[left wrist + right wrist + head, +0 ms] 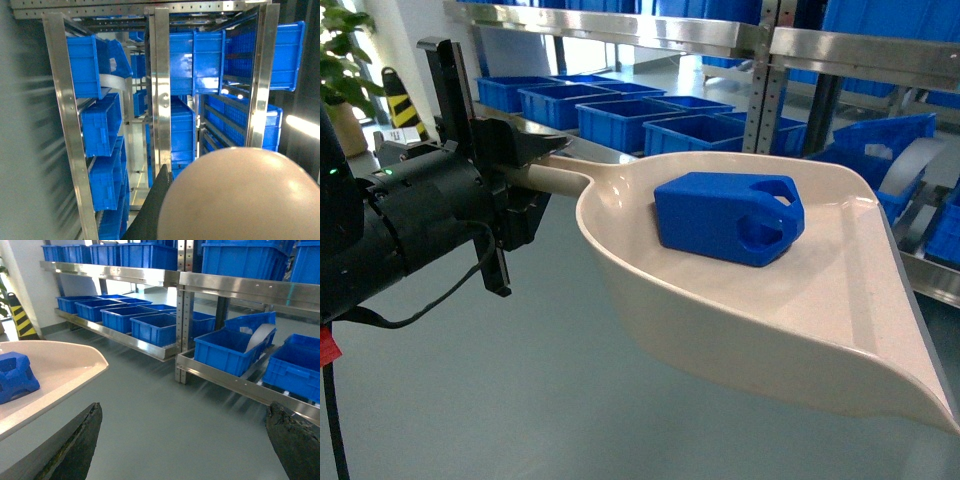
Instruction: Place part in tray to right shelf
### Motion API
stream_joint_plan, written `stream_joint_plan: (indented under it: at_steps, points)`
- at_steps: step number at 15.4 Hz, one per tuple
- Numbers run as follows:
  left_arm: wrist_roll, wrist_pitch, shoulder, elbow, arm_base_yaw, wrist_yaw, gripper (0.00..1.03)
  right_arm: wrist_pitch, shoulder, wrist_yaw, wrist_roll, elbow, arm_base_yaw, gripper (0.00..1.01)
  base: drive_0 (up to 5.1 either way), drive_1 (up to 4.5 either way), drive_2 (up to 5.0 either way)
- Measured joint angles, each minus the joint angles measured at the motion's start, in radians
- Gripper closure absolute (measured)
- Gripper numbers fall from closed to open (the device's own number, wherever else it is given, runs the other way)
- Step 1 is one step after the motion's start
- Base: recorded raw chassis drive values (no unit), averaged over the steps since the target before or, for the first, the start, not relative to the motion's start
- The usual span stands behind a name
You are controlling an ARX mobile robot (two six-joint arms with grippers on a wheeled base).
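Observation:
The cream tray point(790, 320) is held up in the air in the head view, its long handle clamped in my left gripper point(532, 178), which is shut on it. The blue part point(728, 216) lies inside the tray near its back wall. From the left wrist, the tray's rounded underside point(240, 195) fills the lower right beside one black finger point(152, 212). In the right wrist view my right gripper point(185, 440) is open over bare floor, with the tray point(55, 365) and part point(15, 377) to its left. The right shelf point(235, 382) stands ahead on the right.
Steel racks hold blue crates point(610, 120) on low and upper levels. One crate point(227, 350) on the right rack holds a curved white sheet point(260, 336). A plant point(342, 60) and a striped post point(400, 100) stand far left. Grey floor point(165, 390) lies between me and the racks.

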Motion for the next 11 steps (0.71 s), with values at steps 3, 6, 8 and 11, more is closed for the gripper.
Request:
stream_joint_plan:
  at_steps: [3,6,8,11]
  points:
    - [0.000,0.000,0.000,0.000,0.000,0.000,0.90,-0.001,0.000,0.000,0.000,0.000,0.000,0.03,-1.7,-1.70,-1.7]
    - [0.000,0.000,0.000,0.000,0.000,0.000,0.90,0.000,0.000,0.000,0.000,0.000,0.000,0.03,-1.7,-1.71,-1.7]
    - [0.000,0.000,0.000,0.000,-0.004,0.002,0.90,-0.001,0.000,0.000,0.000,0.000,0.000,0.03,-1.6,-1.60,-1.6]
    - [0.000,0.000,0.000,0.000,0.003,-0.004,0.90,0.000,0.000,0.000,0.000,0.000,0.000,0.03,-1.9,-1.87,-1.9]
